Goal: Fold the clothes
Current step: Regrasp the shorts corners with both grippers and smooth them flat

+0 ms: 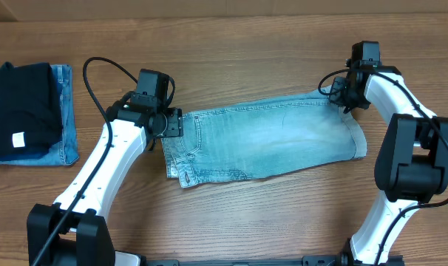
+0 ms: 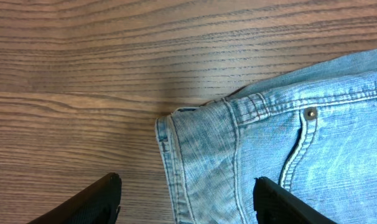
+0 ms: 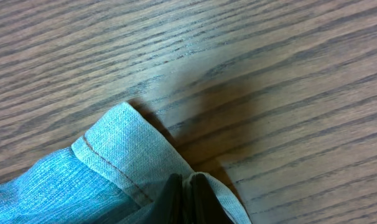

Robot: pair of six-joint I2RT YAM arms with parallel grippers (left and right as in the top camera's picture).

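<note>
Overhead, I see the shorts (image 1: 261, 140) flat on the table (image 1: 246, 44). My right gripper (image 3: 188, 196) pinches the cuff (image 3: 114, 146); my left gripper (image 2: 185, 199) hangs open over the waistband (image 2: 198, 143).

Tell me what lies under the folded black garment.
A folded blue denim piece, showing along the black garment's right and lower edges; the rest of it is covered.

washed light-blue shorts (image 1: 268, 140), black garment (image 1: 21, 103)
</note>
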